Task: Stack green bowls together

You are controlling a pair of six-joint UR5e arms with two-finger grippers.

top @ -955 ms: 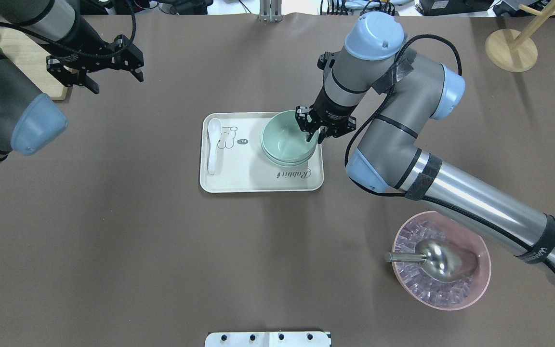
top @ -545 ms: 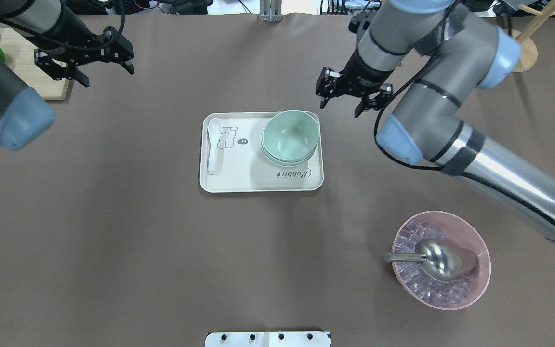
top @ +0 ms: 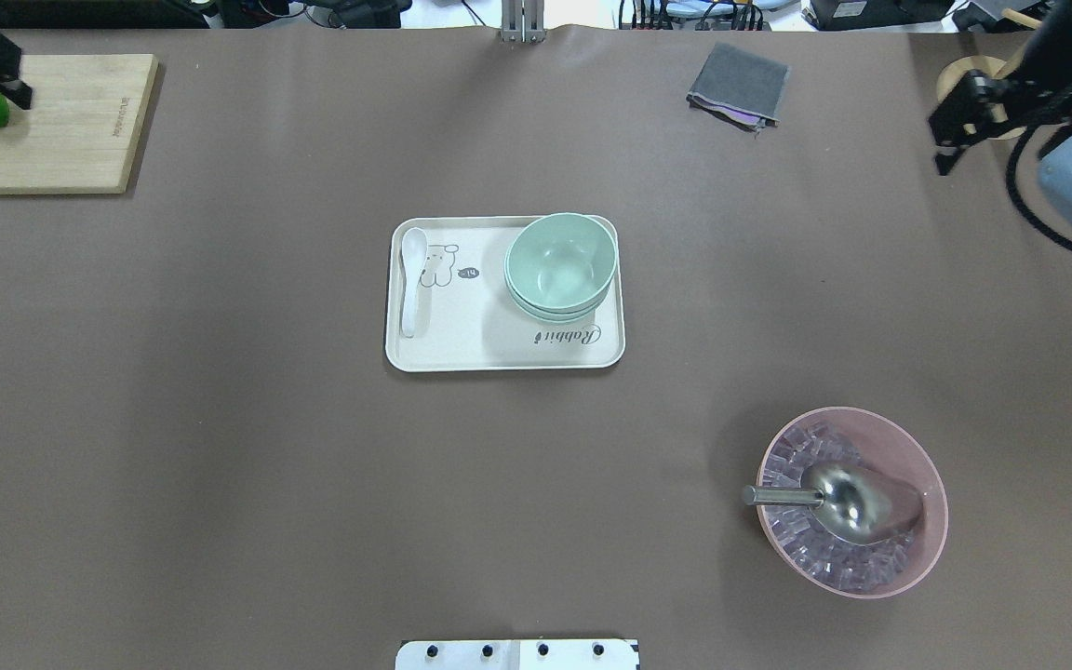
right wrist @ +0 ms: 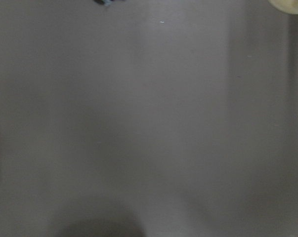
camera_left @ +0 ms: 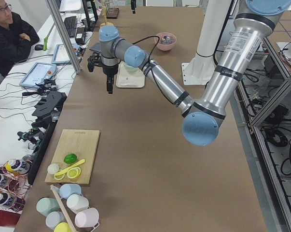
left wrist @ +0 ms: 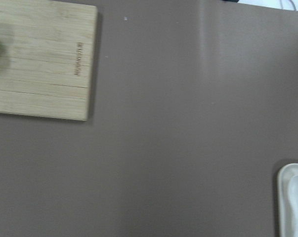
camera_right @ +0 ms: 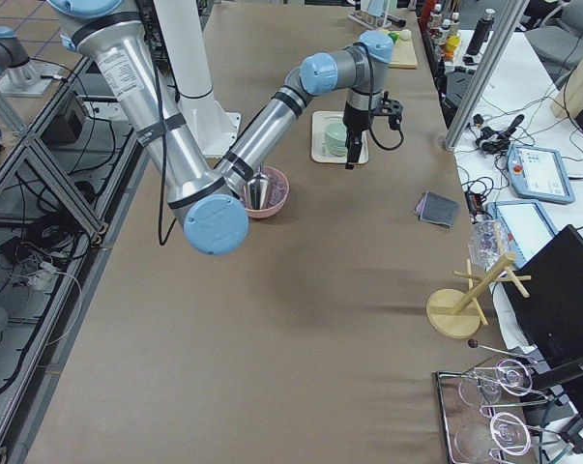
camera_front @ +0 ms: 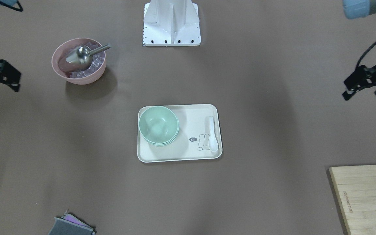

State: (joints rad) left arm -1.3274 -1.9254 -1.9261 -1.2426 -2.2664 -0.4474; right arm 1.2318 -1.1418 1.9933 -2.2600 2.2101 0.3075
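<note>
Green bowls (top: 559, 265): sit nested in one stack on the tray (top: 499, 365), in its far corner on the robot's right, touched by neither gripper. Left gripper (camera_front: 362, 94): cropped to a sliver overhead, shows plainly in the front-facing view, fingers spread, empty. Right gripper (top: 959, 130): partly behind its own arm overhead, cut by the frame edge in the front-facing view; fingers spread.

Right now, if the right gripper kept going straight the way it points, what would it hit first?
Probably the bare brown table cover. The right gripper seems to point downward, and its wrist view shows only that surface ahead; the round wooden stand base lies off to one side.
</note>
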